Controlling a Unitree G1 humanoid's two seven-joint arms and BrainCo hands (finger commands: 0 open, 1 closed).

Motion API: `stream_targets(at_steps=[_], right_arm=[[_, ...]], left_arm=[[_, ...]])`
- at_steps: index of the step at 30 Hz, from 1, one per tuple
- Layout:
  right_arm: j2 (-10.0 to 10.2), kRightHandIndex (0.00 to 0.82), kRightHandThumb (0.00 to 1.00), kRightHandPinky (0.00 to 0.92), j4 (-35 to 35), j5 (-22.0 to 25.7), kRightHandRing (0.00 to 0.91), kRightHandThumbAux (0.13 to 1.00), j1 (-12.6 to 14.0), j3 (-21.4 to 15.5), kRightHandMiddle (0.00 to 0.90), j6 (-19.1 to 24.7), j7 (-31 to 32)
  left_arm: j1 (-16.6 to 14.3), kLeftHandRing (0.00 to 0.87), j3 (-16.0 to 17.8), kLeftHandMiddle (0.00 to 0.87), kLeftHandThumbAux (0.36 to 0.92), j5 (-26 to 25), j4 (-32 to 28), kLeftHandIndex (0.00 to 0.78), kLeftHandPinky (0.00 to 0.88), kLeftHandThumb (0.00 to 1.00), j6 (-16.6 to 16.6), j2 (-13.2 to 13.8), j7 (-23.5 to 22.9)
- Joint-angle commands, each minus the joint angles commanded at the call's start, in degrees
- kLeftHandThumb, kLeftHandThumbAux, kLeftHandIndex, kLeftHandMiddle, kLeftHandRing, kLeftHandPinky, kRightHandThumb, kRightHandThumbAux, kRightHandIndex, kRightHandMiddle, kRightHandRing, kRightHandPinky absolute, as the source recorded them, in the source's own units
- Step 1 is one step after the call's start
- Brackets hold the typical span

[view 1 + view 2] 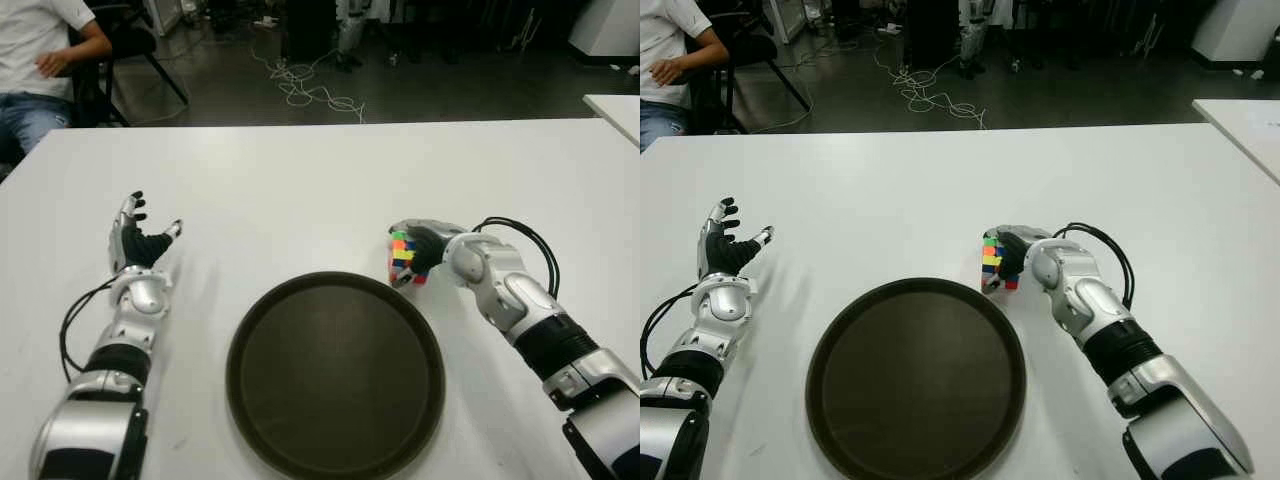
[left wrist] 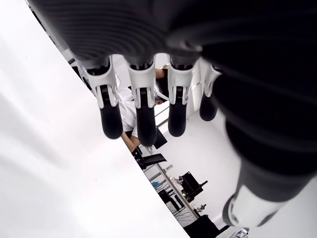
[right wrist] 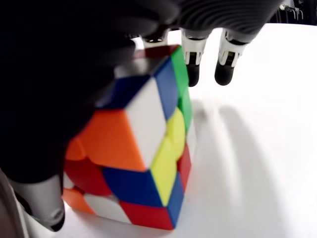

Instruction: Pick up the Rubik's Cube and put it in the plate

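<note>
The right hand [image 1: 420, 252] wraps its fingers around the Rubik's Cube [image 1: 402, 258], just right of the plate [image 1: 335, 373]. The cube is not in yet. The left hand [image 1: 135, 240] stays-free, open, at the left.

You have a plain white desk [image 1: 300, 180] in front of you. A round dark plate [image 1: 335, 372] lies flat on it toward the near edge, at about 6 o'clock from the desk's middle. At the plate's 1 o'clock, just beside its rim, the Rubik's Cube [image 1: 402, 258] stands on the desk. The surface at 12 o'clock is bare white.
</note>
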Motion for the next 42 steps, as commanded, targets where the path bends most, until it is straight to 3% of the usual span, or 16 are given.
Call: stream_targets(at_steps=[13, 27, 36, 42], right_arm=[[-0.1, 0.04, 0.0, 0.0, 2.8, 0.2, 0.049, 0.71, -0.3, 0.0, 0.092, -2.9, -1.8], [0.8, 0.04, 0.0, 0.0, 5.0, 0.5, 0.05, 0.695, -0.7, -0.2, 0.095, -3.2, -3.3], [1.5, 0.103, 0.0, 0.0, 5.6, 0.8, 0.078, 0.705, -0.7, -0.9, 0.132, -2.7, -4.9], [2.1, 0.17, 0.0, 0.03, 7.1, 2.3, 0.103, 0.725, 0.6, -3.3, 0.154, -6.5, -13.1]], left_arm=[[0.1, 0.185, 0.0, 0.18, 0.759, -0.1, -0.1, 0.123, 0.225, 0.3, -0.7, 0.0, -0.2], [0.2, 0.183, 0.2, 0.178, 0.757, -0.3, -0.1, 0.122, 0.213, 0.284, -0.9, 0.1, -0.6], [0.0, 0.173, 0.3, 0.168, 0.752, -0.2, 0.2, 0.112, 0.2, 0.276, -0.1, 0.1, 0.0], [-0.1, 0.167, 0.7, 0.161, 0.764, -0.6, 0.2, 0.109, 0.186, 0.29, 0.0, -0.1, -0.2]])
